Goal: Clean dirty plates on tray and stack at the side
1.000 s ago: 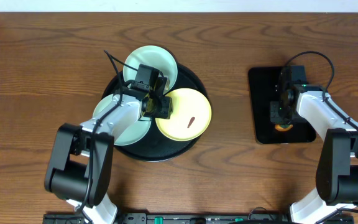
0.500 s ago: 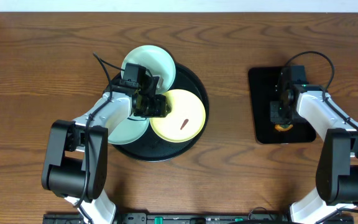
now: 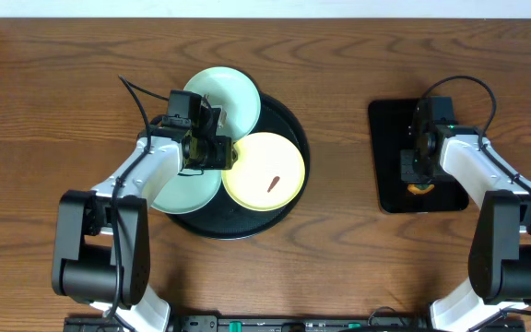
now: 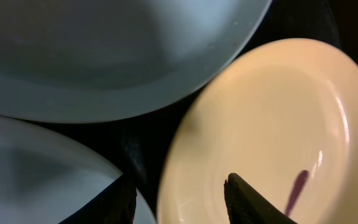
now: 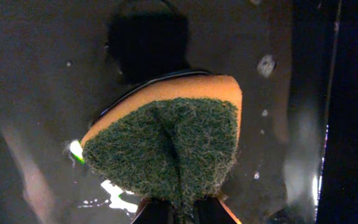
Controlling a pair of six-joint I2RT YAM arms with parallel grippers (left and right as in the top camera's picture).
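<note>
Three plates lie on the round black tray (image 3: 289, 122): a mint one (image 3: 233, 92) at the back, a mint one (image 3: 184, 189) at the front left and a yellow one (image 3: 265, 171) with a reddish smear (image 3: 273, 183). My left gripper (image 3: 218, 152) hangs low where they meet. In the left wrist view it (image 4: 179, 186) is open, its jaws astride the left rim of the yellow plate (image 4: 272, 124), one finger (image 4: 247, 199) over the plate. My right gripper (image 5: 182, 210) is shut on an orange sponge (image 5: 166, 143) with a green scouring face.
The sponge and right gripper (image 3: 415, 171) sit over a smaller black rectangular tray (image 3: 390, 129) with wet patches, on the right of the wooden table. The left arm's cable (image 3: 136, 97) loops out to the left of the round tray.
My left gripper has drawn back leftward from over the yellow plate to its left rim. The yellow plate has shifted slightly left. The right arm has not moved.
</note>
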